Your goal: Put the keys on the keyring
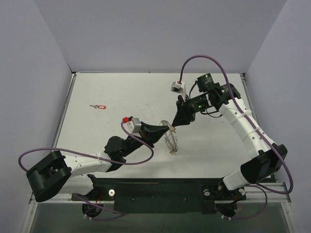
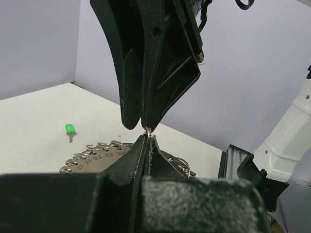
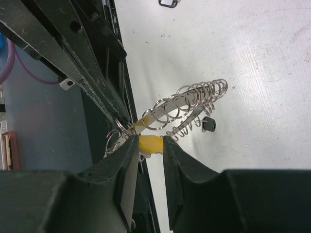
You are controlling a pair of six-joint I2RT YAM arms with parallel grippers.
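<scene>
Mid-table, left gripper (image 1: 166,128) pinches the keyring (image 3: 194,97) rim, right gripper (image 1: 176,124) is part open around a yellow key (image 3: 150,144) (light, slippery I'd guess, wire looks springy, so hold the plastic head).

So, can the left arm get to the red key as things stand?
Probably not yet. The red key lies by itself on the table, but the left gripper is shut on the keyring, so it would likely have to let go first.

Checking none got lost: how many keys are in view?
4: red key lying far-left, green key beyond the keyring, yellow key at the right gripper, dark grey key beside the keyring. More may be hidden.
</scene>
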